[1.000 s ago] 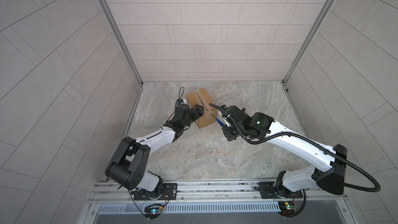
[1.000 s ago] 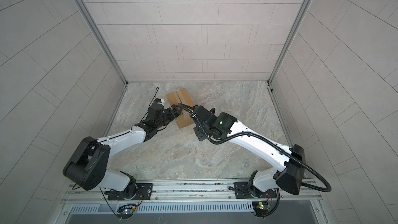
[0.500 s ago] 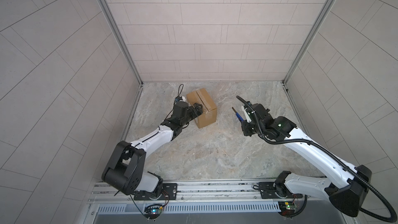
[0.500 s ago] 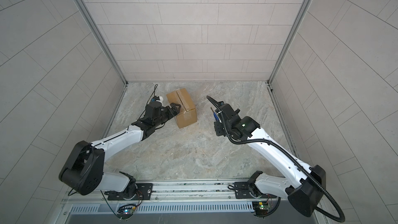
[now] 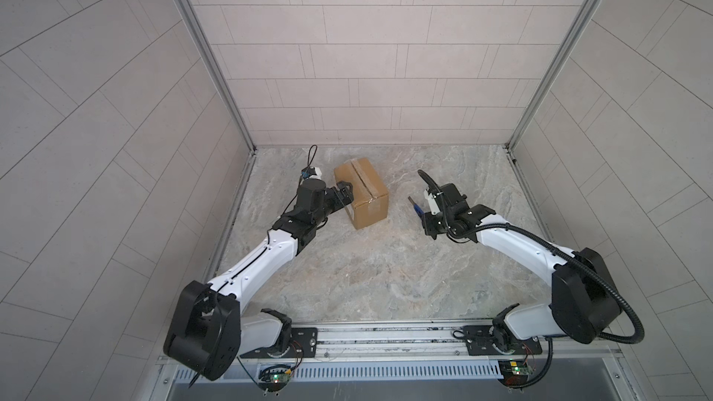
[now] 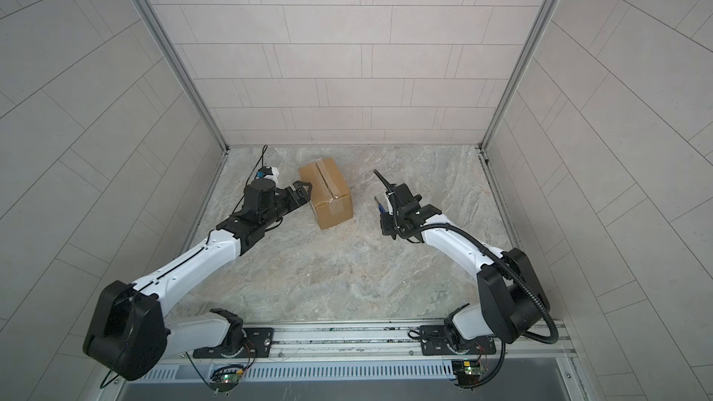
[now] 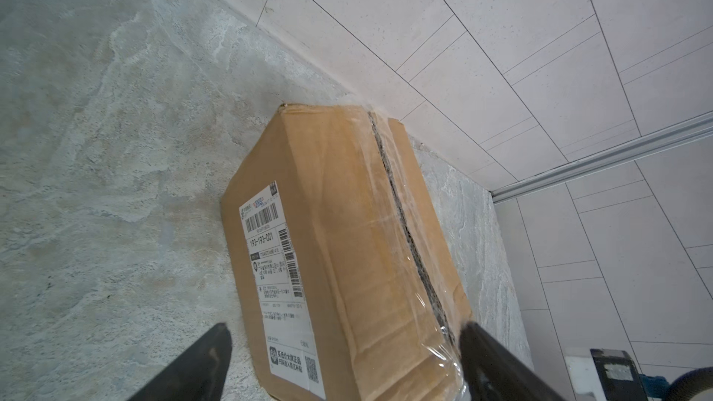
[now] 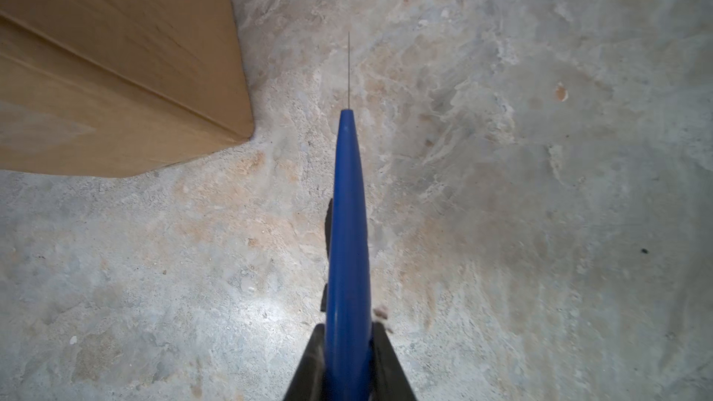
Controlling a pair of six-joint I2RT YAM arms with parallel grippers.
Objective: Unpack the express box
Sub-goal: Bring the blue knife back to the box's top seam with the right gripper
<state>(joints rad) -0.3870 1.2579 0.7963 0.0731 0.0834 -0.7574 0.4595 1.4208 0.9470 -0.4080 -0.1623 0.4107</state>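
My left wrist view cuts off the express box [image 7: 347, 244] at its near end. I can't read the fine print on its label [image 7: 281, 295].

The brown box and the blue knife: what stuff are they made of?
The express box looks like matte brown cardboard; a wavy corrugated edge shows along its top seam. Shiny, wrinkled clear tape, probably plastic, covers that seam. The blue knife has a smooth, slightly glossy handle, likely plastic, and a thin grey blade, probably metal.
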